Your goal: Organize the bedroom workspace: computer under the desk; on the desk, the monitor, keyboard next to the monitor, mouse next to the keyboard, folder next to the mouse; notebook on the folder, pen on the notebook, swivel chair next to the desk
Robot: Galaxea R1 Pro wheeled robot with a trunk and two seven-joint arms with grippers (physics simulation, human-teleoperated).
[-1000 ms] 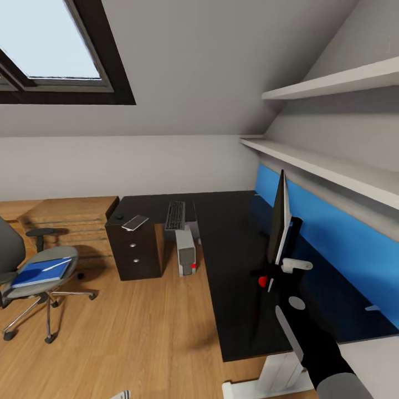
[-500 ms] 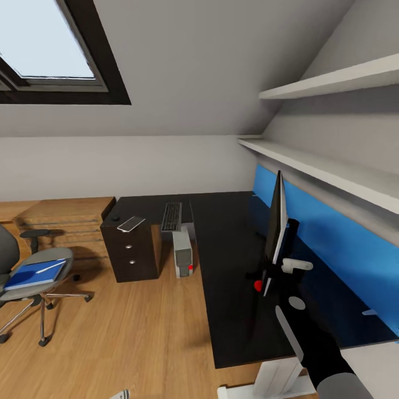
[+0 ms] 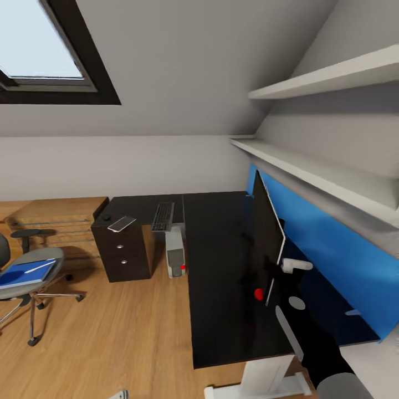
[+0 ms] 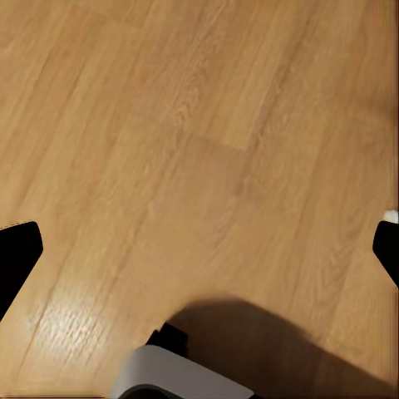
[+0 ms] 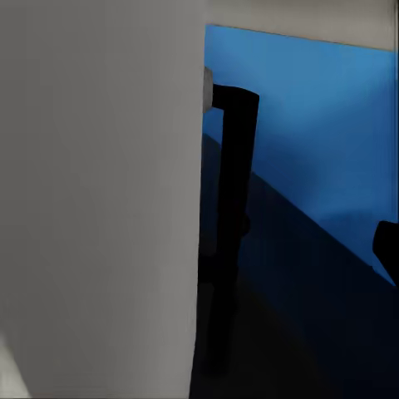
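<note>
"Well, any writing you can read from here?"

"Nothing; the keys on the keyboard (image 3: 163, 216) are too small to tell. It lies at the counter's (image 3: 221, 299) far end, well beyond the right jaws, with the notebook (image 3: 121, 223) and mouse (image 3: 106, 217) past it."

"And the right jaws?"

"Up against the monitor (image 3: 267, 241), which stands edge-on and tilted on the counter. One fingertip (image 5: 386, 249) sits clear of its pale back; the other is hidden, so I cannot tell if they grip."

"What crowds them?"

"A blue wall panel (image 3: 327, 249) just behind, shelves (image 3: 310, 169) above."

"The left jaws?"

"Spread wide apart, fingertips (image 4: 17, 258) over bare wooden floor (image 4: 199, 133). The computer (image 3: 175, 256) stands under the counter; far off to their side, the swivel chair (image 3: 43, 256) carries the folder (image 3: 19, 275) and pen (image 3: 39, 266)."
</note>
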